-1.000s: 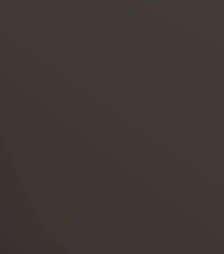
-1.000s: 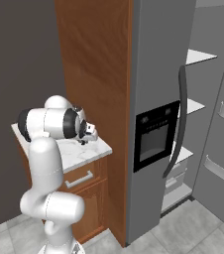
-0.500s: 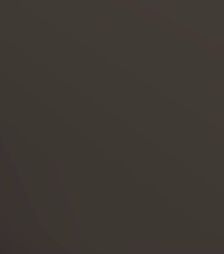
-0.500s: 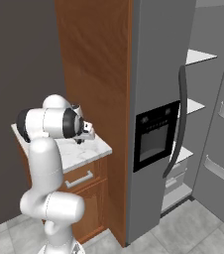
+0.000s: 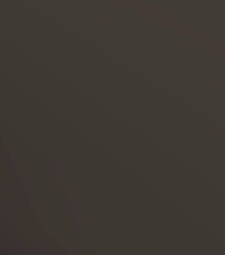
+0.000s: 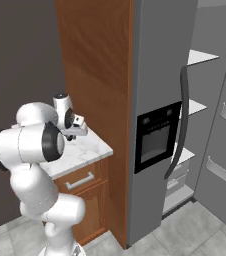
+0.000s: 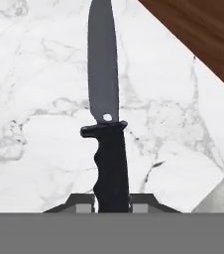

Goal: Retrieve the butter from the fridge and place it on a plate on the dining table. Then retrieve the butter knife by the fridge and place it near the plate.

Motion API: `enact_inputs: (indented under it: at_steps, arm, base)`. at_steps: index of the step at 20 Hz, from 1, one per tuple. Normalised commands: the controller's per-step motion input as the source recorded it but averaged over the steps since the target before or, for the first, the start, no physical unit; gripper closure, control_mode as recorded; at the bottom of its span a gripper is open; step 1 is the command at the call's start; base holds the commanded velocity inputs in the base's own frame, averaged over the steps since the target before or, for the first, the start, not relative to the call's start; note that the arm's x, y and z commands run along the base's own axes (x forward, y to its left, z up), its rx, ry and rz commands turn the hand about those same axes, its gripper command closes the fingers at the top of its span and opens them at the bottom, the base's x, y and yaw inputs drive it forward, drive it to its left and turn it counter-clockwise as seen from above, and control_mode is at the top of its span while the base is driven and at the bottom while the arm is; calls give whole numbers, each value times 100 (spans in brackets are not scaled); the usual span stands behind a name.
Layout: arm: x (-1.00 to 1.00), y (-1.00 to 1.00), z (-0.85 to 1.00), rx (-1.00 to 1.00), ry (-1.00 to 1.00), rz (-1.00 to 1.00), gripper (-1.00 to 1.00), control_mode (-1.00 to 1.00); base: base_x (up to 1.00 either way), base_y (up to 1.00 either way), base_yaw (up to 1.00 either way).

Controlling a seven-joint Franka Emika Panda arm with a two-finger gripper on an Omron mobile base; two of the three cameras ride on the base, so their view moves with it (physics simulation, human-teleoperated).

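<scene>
Left base view gives me flat dark grey; from the right base I see the gripper (image 6: 71,131) above the marble counter (image 6: 87,150) beside the open fridge (image 6: 160,100); in the hand view the butter knife (image 7: 107,124) is above the marble, its handle running between my fingers; whether they're clamped on it I cannot tell.

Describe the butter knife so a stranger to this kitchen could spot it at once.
Start at the tall grey fridge, then go past the wood panel to the small marble counter beside it. The butter knife is above that white top, its black handle between the fingers of the tool: a slim dark blade, the one dark thing against pale stone.
</scene>
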Motion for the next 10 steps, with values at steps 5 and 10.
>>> enact_inputs:
  at_steps: [5,10]
  arm:
    - [-100,0,100,0,1,3,100,-100]
    - [-100,0,99,0,0,6,100,-100]
  base:
    - [0,0,0]
    - [0,0,0]
